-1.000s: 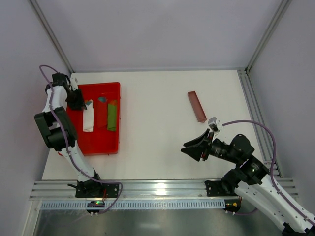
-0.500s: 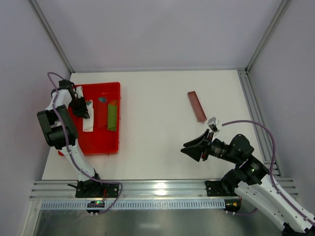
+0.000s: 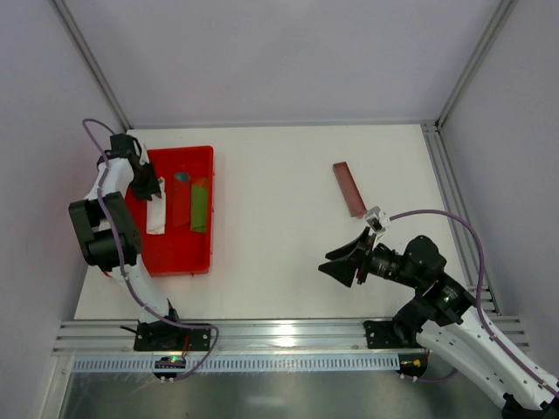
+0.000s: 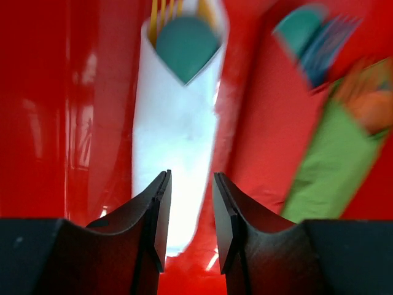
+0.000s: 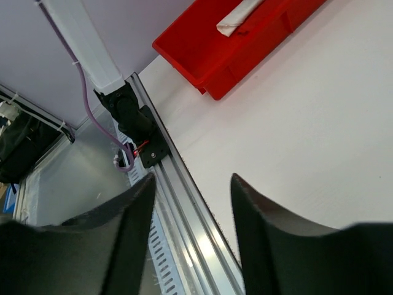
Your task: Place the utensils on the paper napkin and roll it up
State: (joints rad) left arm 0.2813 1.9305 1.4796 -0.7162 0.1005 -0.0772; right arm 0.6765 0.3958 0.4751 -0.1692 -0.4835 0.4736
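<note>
The paper napkin (image 3: 156, 212), a white roll, lies in the red tray (image 3: 179, 260) close to its left wall, with its long axis running near to far. In the wrist view, utensils (image 4: 184, 46) poke from the end away from the fingers. The left gripper (image 3: 148, 189) hovers over it, jaws slightly apart. A green roll (image 3: 199, 206) lies parallel, beyond a red one. The tray hugs the table's left edge, with bare table to its right. The right gripper (image 3: 332, 263) hovers about half open, near a reddish-brown bar (image 3: 349, 188).
</note>
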